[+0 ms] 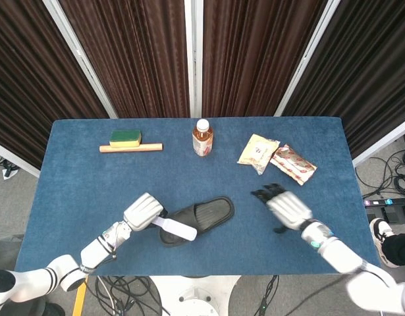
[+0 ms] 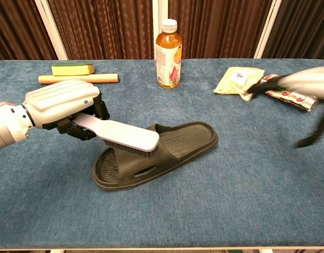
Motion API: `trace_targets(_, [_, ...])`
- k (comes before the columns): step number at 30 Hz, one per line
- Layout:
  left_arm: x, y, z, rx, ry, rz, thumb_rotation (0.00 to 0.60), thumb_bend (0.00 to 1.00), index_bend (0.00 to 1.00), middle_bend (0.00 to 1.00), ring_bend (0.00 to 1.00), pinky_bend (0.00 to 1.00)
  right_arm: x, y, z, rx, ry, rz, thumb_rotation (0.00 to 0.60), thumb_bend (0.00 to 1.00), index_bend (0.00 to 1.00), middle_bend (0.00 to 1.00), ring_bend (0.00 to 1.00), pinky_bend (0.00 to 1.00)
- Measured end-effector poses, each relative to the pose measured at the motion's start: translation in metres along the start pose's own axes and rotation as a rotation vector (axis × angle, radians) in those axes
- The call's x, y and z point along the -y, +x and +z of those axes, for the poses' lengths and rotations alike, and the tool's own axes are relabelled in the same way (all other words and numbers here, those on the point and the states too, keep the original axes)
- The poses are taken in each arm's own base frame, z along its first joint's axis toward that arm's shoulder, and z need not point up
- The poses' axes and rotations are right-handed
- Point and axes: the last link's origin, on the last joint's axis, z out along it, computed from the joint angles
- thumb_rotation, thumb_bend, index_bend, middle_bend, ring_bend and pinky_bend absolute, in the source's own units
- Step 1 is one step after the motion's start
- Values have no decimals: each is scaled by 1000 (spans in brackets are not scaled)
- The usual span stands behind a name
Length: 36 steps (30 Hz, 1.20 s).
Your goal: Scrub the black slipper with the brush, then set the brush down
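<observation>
The black slipper (image 1: 202, 216) (image 2: 175, 145) lies near the front middle of the blue table, toe to the left. My left hand (image 1: 143, 212) (image 2: 64, 105) grips the handle of the grey brush (image 1: 176, 229) (image 2: 125, 136). The brush head lies over the slipper's strap, bristles down. My right hand (image 1: 286, 209) (image 2: 298, 84) hovers to the right of the slipper with its fingers spread, holding nothing. It is blurred in the chest view.
An orange drink bottle (image 1: 202, 138) (image 2: 168, 52) stands behind the slipper. A green and yellow sponge (image 1: 125, 137) and a wooden stick (image 1: 131, 148) lie at the back left. Two snack packets (image 1: 258, 153) (image 1: 293, 164) lie at the back right.
</observation>
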Motion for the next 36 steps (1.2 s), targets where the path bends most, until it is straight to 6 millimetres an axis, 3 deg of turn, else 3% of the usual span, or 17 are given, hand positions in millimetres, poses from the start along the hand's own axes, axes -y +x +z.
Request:
trace_targets(7, [3, -6, -7, 16, 30, -9, 600, 688, 1000, 1000, 1000, 1000, 48, 1, 87, 33, 113, -95, 600, 2, 8, 104, 0, 10])
trace_targets(10, [4, -7, -8, 12, 34, -11, 600, 688, 1000, 1000, 1000, 1000, 61, 2, 109, 54, 130, -125, 600, 24, 12, 122, 0, 10])
trace_targets(13, [3, -7, -9, 5, 35, -11, 600, 688, 1000, 1000, 1000, 1000, 70, 2, 121, 71, 138, -145, 600, 57, 85, 162, 6, 11])
trace_targets(16, [3, -7, -9, 2, 38, -13, 600, 688, 1000, 1000, 1000, 1000, 76, 0, 128, 82, 143, -168, 600, 138, 226, 239, 64, 46])
trace_targets(18, [3, -7, -9, 1, 38, -11, 600, 688, 1000, 1000, 1000, 1000, 78, -1, 131, 79, 144, -179, 600, 196, 350, 316, 140, 113])
trace_targets(21, [3, -11, -8, 11, 39, -3, 600, 687, 1000, 1000, 1000, 1000, 80, -2, 133, 59, 139, -183, 600, 241, 458, 389, 226, 198])
trace_targets(36, [17, -25, 12, 29, 107, 56, 600, 687, 1000, 1000, 1000, 1000, 77, -6, 130, 55, 129, -192, 600, 292, 535, 430, 280, 272])
